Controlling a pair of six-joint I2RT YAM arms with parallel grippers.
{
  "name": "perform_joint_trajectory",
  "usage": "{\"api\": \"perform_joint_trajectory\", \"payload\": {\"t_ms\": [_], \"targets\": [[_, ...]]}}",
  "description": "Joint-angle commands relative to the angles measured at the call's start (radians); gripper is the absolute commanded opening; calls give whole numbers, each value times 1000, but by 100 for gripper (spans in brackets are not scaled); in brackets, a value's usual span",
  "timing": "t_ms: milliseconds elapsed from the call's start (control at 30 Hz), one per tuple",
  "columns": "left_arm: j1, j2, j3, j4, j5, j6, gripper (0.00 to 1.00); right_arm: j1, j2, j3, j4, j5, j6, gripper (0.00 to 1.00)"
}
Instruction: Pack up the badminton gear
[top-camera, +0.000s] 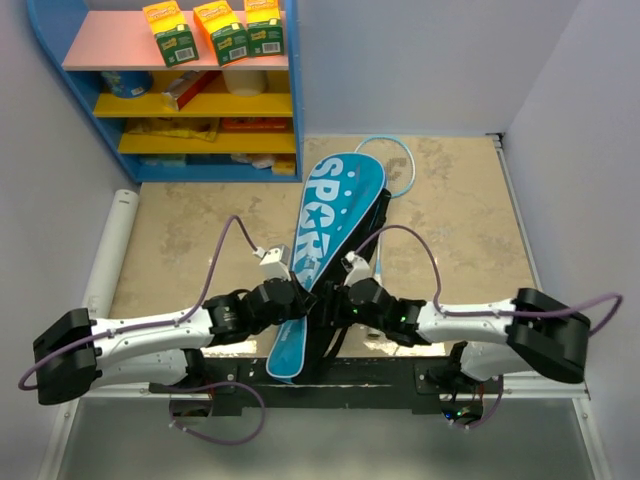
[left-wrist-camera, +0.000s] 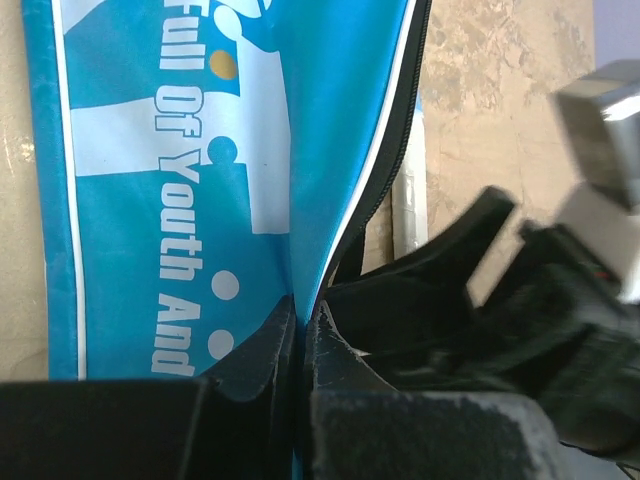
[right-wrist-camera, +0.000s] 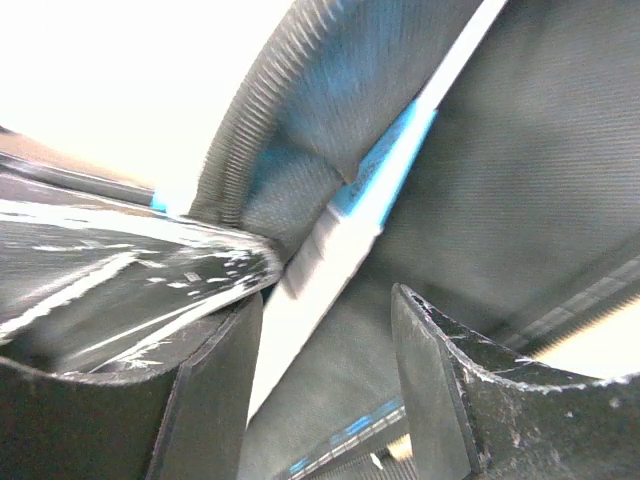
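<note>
This is a robotics lab test cell dressed up as a corner of a home: plain pale grey partition walls (top-camera: 420, 60) box in a beige marbled tabletop (top-camera: 470, 220). Two white-and-black robot arms, left (top-camera: 140, 340) and right (top-camera: 470, 325), are bolted to a black metal base rail (top-camera: 380, 385), with loose purple cables (top-camera: 222, 250) looping off them. At the back stands a blue toy-like shelf unit (top-camera: 295, 100) with a pink top shelf (top-camera: 110, 45) and yellow lower shelves (top-camera: 215, 103), stocked with orange-green cartons (top-camera: 222, 30)
</note>
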Motion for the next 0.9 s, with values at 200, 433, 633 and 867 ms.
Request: {"api": "perform_joint_trajectory", "payload": {"t_ms": [200,433,633,867], "targets": [[19,22,25,97,56,19,0,-6,-401,261,-924,429,-41,65],[88,-50,19,80,81,46,0,-190,-288,341,-1145,540,-34,67],[179,-112,30,16,108,99,0,-401,-217,270,-924,415,-146,63],[208,-124,65,-6,107,154,0,-519,-4,305,-760,315,-231,59]]}}
